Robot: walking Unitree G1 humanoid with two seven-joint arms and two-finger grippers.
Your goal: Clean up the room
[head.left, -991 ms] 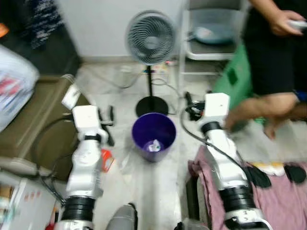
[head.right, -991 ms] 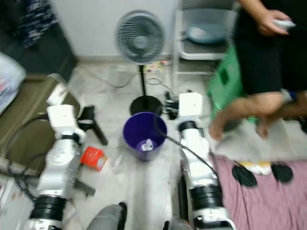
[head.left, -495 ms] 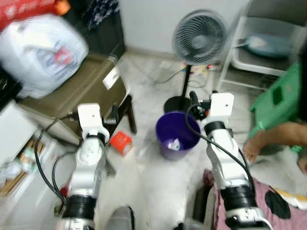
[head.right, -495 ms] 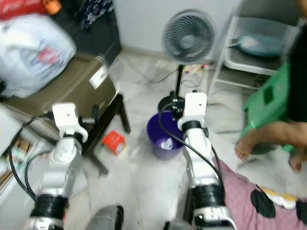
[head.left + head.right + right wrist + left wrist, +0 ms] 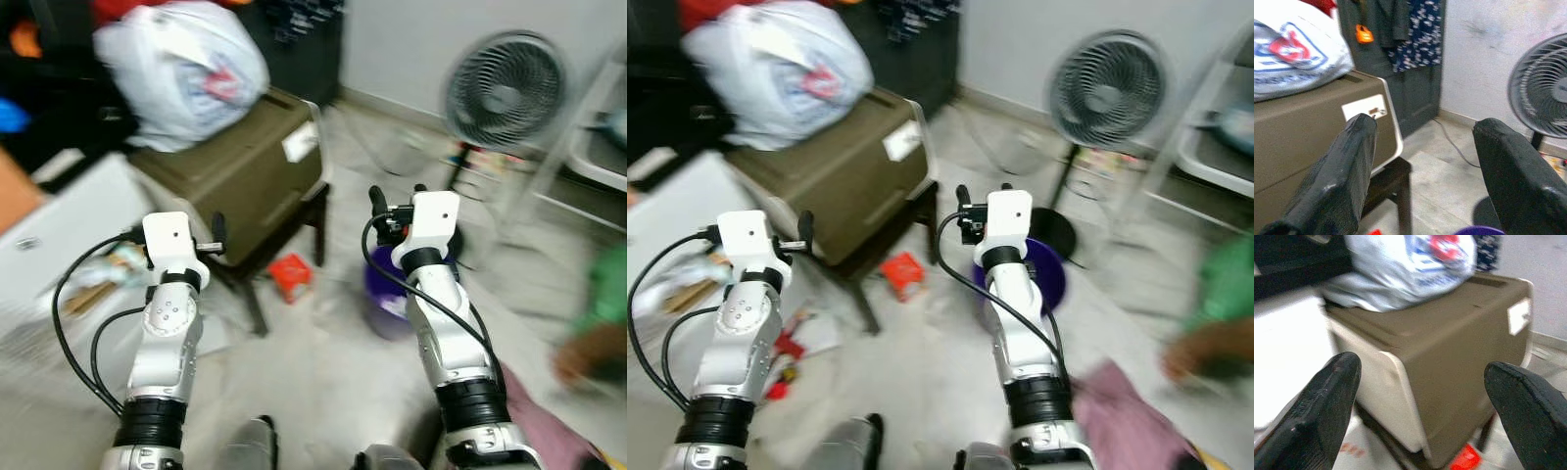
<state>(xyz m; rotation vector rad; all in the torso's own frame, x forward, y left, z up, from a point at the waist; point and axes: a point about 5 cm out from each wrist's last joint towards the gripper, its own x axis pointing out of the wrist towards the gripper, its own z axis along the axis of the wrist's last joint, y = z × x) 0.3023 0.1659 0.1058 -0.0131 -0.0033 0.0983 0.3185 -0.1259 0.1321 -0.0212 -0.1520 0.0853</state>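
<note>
Head views were motion-blurred, so small stuff was hard to read. L to R: white plastic bag (image 5: 186, 59) sat on top of the brown storage box (image 5: 240, 171), which rested on a dark stool. Left gripper (image 5: 1420, 406) was held up in front of the box, fingers (image 5: 1322, 406) spread wide, nothing between them. Red packet (image 5: 291, 276) lay on the floor (image 5: 323, 372) just beside the stool leg, btwn the two arms and below/ahead of both grippers. Judged approx equally near to either arm, maybe slightly nearer the left; its long axis couldn't be told through the blur. More red/white litter (image 5: 789, 348) lay on the floor by the left arm, near the white cabinet (image 5: 59, 225); too smeared to ID. Right gripper (image 5: 1425, 166) was raised w/ fingers (image 5: 1347, 176) wide apart, empty, pointing toward the box side. Purple bin (image 5: 387, 294) stood on the floor directly under/behind the right forearm, mostly hidden by it; contents not visible. Fan (image 5: 505, 93) stood further right by the wall. At the far R edge, a person's foot (image 5: 578, 357) and a green blur, cut off.

Likely next: pick the red packet, drop it in the bin to its right.
</note>
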